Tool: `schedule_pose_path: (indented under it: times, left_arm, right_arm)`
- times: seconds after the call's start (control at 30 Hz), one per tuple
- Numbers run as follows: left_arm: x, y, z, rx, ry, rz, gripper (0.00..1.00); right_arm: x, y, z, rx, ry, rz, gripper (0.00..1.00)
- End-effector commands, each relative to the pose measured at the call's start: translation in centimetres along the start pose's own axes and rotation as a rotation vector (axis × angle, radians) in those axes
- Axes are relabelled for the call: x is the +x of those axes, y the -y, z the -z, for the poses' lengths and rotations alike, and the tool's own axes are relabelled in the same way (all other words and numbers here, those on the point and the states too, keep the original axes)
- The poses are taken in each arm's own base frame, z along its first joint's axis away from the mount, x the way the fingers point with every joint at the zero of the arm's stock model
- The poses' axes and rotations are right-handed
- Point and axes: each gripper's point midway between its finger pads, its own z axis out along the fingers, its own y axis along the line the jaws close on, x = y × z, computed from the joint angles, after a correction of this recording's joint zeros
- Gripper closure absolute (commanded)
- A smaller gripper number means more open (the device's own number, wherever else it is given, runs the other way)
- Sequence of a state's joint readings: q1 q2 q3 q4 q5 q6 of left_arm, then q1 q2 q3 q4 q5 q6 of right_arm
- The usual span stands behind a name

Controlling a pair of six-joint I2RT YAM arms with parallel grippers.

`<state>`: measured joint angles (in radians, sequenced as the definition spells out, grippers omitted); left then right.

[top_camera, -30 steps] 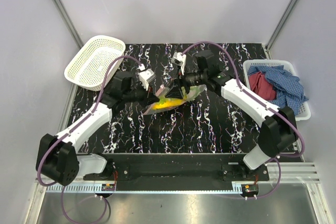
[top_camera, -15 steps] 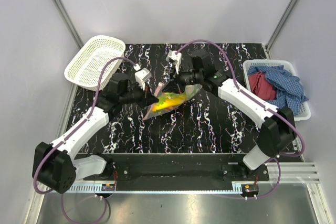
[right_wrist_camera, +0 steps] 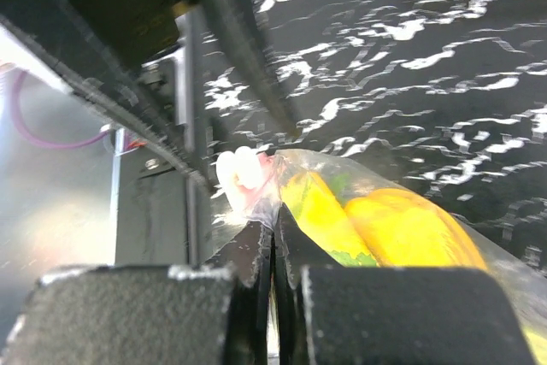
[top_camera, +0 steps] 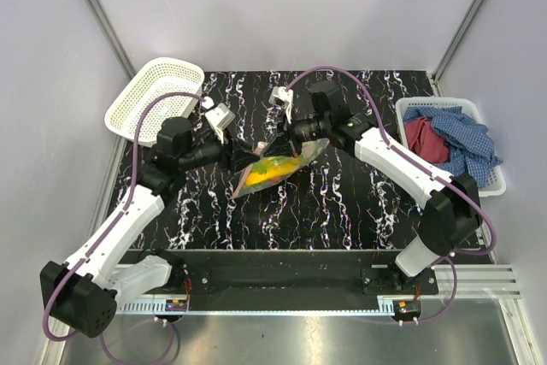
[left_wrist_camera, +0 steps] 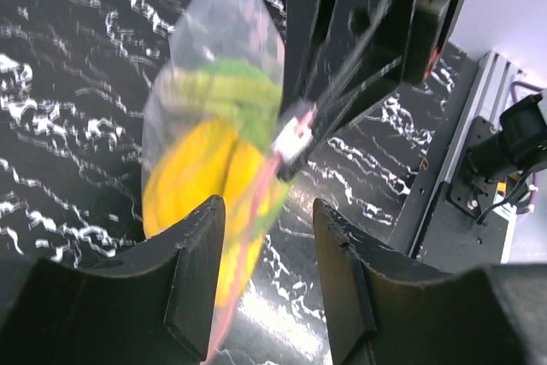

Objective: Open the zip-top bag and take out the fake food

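Right gripper (right_wrist_camera: 273,230) is pressed fully closed on a corner of the zip-top bag (top_camera: 275,165), just beside a small white tab (right_wrist_camera: 244,179) on its edge. The left gripper (left_wrist_camera: 267,211) is held partly open, with the bag's pink-edged strip seen hanging in the gap. Whether either finger is touched by it cannot be told. The bag is found near the centre of the black marbled table (top_camera: 342,203), stretched from the right gripper at 1 o'clock down toward 7 o'clock. The fake food (top_camera: 270,169) is kept inside the bag, yellow pieces low and green ones above. A white mesh basket (top_camera: 154,98) is placed at 10 o'clock. A white bin (top_camera: 494,179) with a blue checked cloth (top_camera: 468,138) is placed at 3 o'clock.
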<state>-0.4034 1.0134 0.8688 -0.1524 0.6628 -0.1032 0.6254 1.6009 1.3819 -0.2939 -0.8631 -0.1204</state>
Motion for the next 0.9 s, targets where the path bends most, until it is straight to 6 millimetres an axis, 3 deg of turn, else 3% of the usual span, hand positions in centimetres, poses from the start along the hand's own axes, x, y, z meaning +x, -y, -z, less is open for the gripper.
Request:
schedule_pose_path:
  times: [0.0,0.17,0.47,0.57,0.73,0.87]
  left_arm:
    - [-4.3,1.4,-0.1,0.085,0.106,-0.123,0.51]
    - [-5.6,2.3,0.0,0.142,0.123,-0.19,0.52]
    - [-5.0,3.8,0.2,0.234,0.111,-0.164,0.57]
    - [-4.6,3.9,0.1,0.244,0.112,-0.149,0.61]
    - [-4.4,4.2,-0.2,0.277,0.1,-0.137,0.83]
    - [-4.0,4.4,-0.1,0.286,0.084,-0.135,0.92]
  right_arm:
    - [-2.2,-3.5,0.9,-0.155,0.039,0.052,1.0]
    - [-2.0,-3.9,0.7,-0.195,0.022,0.015,1.0]
    - [-1.8,-3.7,0.6,-0.192,0.011,-0.003,1.0]
    - [-1.6,-3.7,0.6,-0.193,0.007,-0.014,1.0]
    - [-1.9,-3.6,0.5,-0.194,0.011,-0.013,1.0]
    - [-2.4,-3.6,0.6,-0.188,0.017,-0.013,0.98]
